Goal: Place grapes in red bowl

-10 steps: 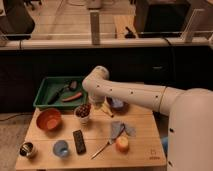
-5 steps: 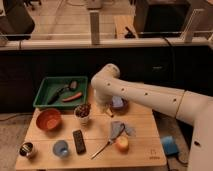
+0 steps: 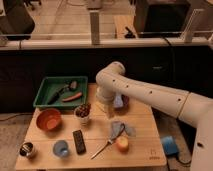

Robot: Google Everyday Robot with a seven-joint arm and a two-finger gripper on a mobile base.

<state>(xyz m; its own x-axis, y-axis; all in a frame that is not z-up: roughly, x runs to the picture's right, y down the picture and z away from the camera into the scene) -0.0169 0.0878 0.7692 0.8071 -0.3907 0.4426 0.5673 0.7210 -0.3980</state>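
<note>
1. Orange-red is the colour of the bowl we care about. The red bowl [image 3: 48,120] sits at the left of the wooden table [image 3: 145,131], just below the green tray [image 3: 55,106]. It looks empty, so we think the job is not done yet.
2. The grapes [image 3: 82,108] are a small dark bunch on top of a white cup [image 3: 83,120], just to the right of the red bowl. They stick up over the rim. We think that makes them easy to grab from above.
3. The gripper [image 3: 109,111] hangs down from the big white arm [image 3: 150,95] near the middle of the frame. It is just to the right of the grapes and does not touch them. We cannot tell if it is open or closed.
4. We think the gripper is well above the table and close to the cup because the grapes are the first thing to pick up. The bowl is a short way past them, to the left.
5. We would take care with the cup. It is tall and thin, so a bump from the side could tip it over.
6. The black remote [image 3: 79,141] and the orange fruit [image 3: 121,144] lie lower in the frame, out of the way.
</note>
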